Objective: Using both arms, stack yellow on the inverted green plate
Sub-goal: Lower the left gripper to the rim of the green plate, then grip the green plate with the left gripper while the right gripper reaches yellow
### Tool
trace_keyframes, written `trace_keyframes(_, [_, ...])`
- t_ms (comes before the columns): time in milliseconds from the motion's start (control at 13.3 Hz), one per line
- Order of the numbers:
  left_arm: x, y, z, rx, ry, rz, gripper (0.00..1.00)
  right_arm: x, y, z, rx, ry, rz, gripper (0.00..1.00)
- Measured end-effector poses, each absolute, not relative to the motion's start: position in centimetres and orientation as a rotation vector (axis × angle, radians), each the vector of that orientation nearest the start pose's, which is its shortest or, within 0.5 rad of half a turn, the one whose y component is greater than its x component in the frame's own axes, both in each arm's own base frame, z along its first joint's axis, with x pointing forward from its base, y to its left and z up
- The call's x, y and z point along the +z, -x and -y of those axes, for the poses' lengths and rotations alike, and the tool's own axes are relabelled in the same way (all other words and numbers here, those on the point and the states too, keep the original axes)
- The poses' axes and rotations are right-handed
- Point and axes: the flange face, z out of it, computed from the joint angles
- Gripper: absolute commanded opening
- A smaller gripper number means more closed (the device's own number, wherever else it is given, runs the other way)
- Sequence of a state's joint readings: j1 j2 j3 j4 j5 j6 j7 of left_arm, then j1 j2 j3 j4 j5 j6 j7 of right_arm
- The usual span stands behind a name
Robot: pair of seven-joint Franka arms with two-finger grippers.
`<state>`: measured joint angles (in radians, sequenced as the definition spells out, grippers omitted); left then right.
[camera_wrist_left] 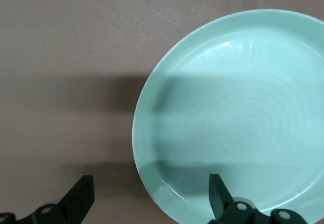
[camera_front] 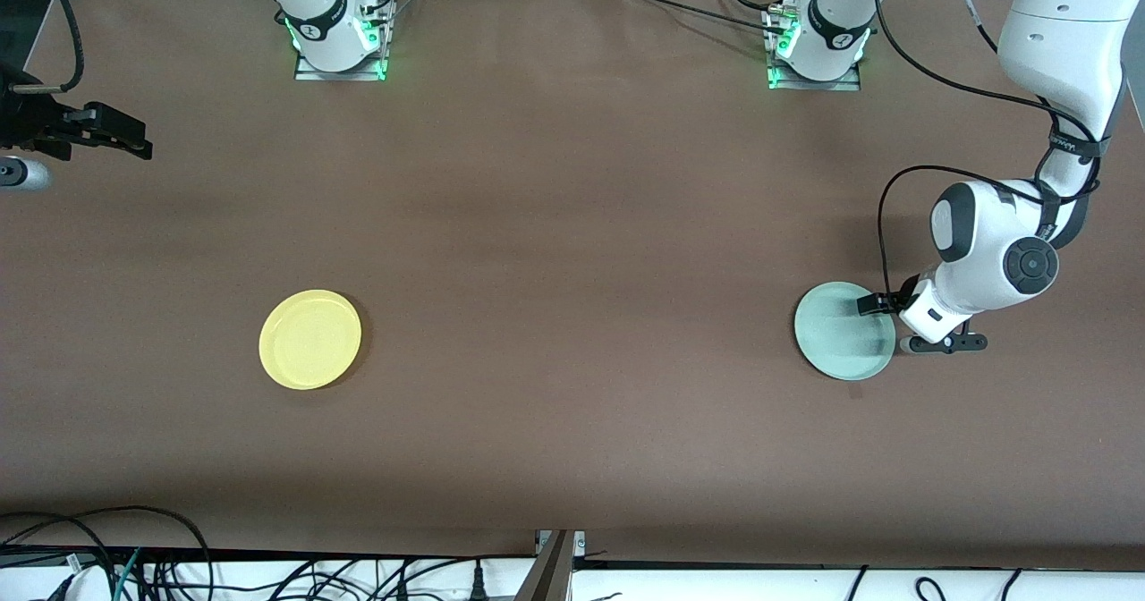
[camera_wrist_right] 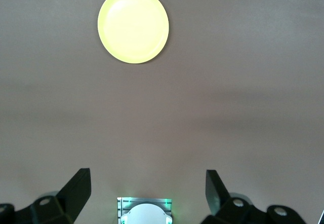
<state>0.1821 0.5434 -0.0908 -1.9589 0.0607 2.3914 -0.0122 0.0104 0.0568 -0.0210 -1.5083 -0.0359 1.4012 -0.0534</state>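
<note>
Toward the left arm's end of the brown table (camera_front: 572, 225) lies the round, shallow, pale mint-green plastic plate (camera_front: 841, 331), resting right way up with its hollow and raised rim facing upward. Its faint concentric rings show plainly in the left wrist view (camera_wrist_left: 243, 127). The left gripper (camera_front: 894, 324), black and two-fingered, sits low at the edge of the green plate on the side toward the left arm's end of the table. Its jaws are spread wide and straddle the rim: one finger (camera_wrist_left: 218, 191) is over the plate's inside, its mate (camera_wrist_left: 81, 196) over bare table just outside the rim. Nothing is gripped.

Well apart from the green plate, toward the right arm's end of the table, the round, shallow, plain yellow plastic plate (camera_front: 310, 339) lies flat and upright on the table, alone. The right gripper (camera_front: 116, 136) waits in the air over the table's edge at the right arm's end, well away from the yellow plate (camera_wrist_right: 133, 25). Its fingers (camera_wrist_right: 76, 188) are parted wide and empty.
</note>
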Motion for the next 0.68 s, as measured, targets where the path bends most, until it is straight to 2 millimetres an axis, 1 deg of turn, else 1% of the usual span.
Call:
trace_keyframes(75, [18.6, -60.3, -5.7, 0.166, 3.148, 0.107, 0.91, 60.9, -55.3, 1.0, 0.26, 3.162, 0.063, 1.0])
trace_keyframes(151, [18.5, -60.3, -5.7, 0.164, 3.149, 0.107, 0.85, 60.9, -55.3, 1.0, 0.258, 3.162, 0.063, 1.0])
trace_keyframes(226, [18.4, -60.5, -5.8, 0.159, 3.149, 0.109, 0.75, 60.9, -55.4, 1.0, 0.255, 3.162, 0.063, 1.0])
trace_keyframes(302, [18.3, -60.7, -6.1, 0.154, 3.15, 0.114, 0.62, 60.9, -55.4, 1.0, 0.253, 3.162, 0.062, 1.0])
trace_keyframes(377, [18.1, -60.9, -6.4, 0.151, 3.15, 0.117, 0.51, 60.9, -55.4, 1.0, 0.252, 3.162, 0.062, 1.0])
trace_keyframes(603, [18.0, -61.1, -7.2, 0.148, 3.151, 0.115, 0.28, 60.9, -55.4, 1.1, 0.249, 3.162, 0.058, 1.0])
trace_keyframes(678, [18.1, -61.3, -7.2, 0.14, 3.152, 0.113, 0.15, 60.9, -55.4, 1.1, 0.247, 3.163, 0.058, 1.0])
